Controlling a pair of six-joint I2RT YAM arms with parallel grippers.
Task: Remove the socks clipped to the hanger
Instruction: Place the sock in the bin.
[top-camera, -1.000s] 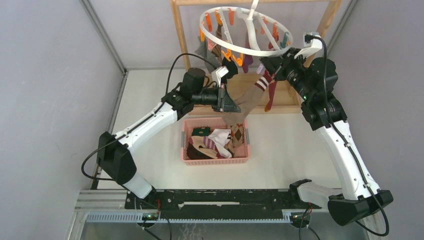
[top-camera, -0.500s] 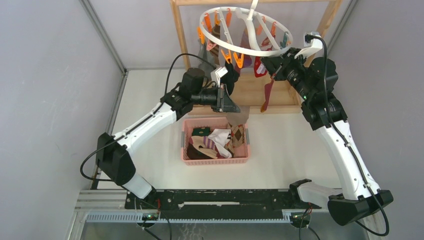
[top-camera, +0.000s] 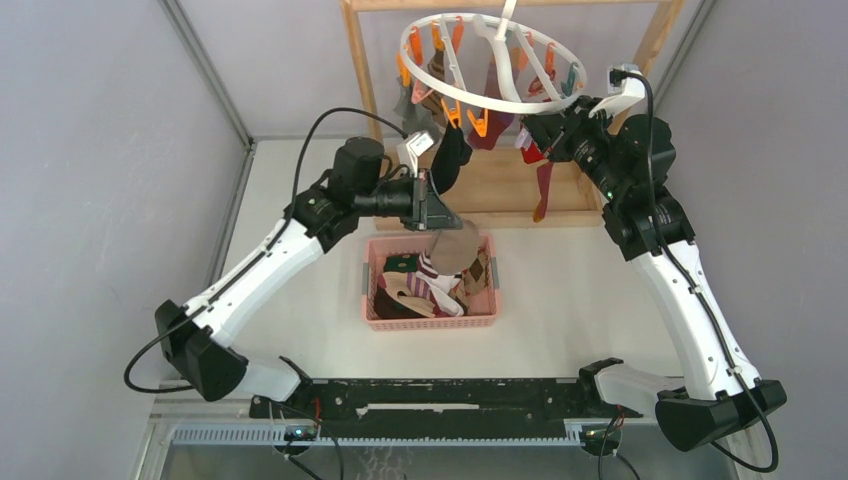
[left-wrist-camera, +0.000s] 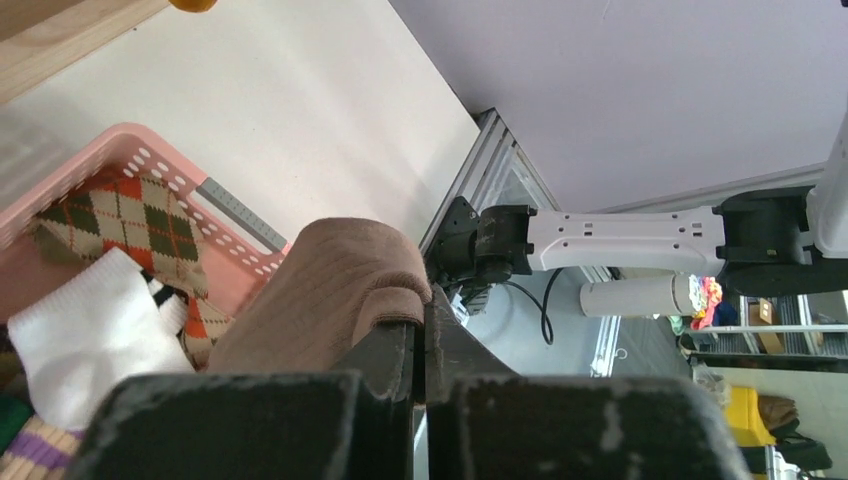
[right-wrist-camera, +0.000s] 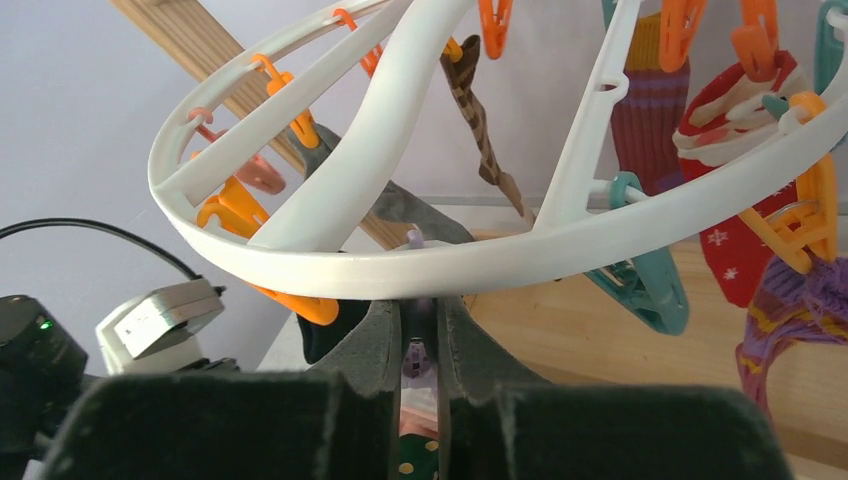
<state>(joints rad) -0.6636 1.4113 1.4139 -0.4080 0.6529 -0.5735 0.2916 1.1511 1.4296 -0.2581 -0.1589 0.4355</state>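
Above the far side of the pink basket (top-camera: 430, 322), the left gripper (top-camera: 437, 212) is pinched tight on a brown sock (top-camera: 455, 247), which droops from the fingers over the basket's rear edge. The left wrist view shows the ribbed brown fabric folded over and squeezed between the two dark fingers (left-wrist-camera: 385, 350), with an argyle sock (left-wrist-camera: 120, 215) and a white sock (left-wrist-camera: 90, 335) lying in the basket below it. The hanger (top-camera: 493, 65), a white ring, hangs from the wooden rack (top-camera: 360, 70) at the back of the table (top-camera: 580, 290), well above the basket. Several socks (right-wrist-camera: 650, 110) hang clipped to its rim: a purple striped one, a red one with white stars (right-wrist-camera: 735, 230), a thin brown patterned one (right-wrist-camera: 480, 120) and a grey one (right-wrist-camera: 400, 205). The right gripper (right-wrist-camera: 420, 320) sits just under the near rim of the ring, beside a teal clip (right-wrist-camera: 640, 280), its fingers drawn close with only a slim gap between them. A small lilac piece shows in that gap, but I cannot tell whether the fingers pinch it. A dark red sock (top-camera: 543, 190) dangles just below that gripper in the overhead view.
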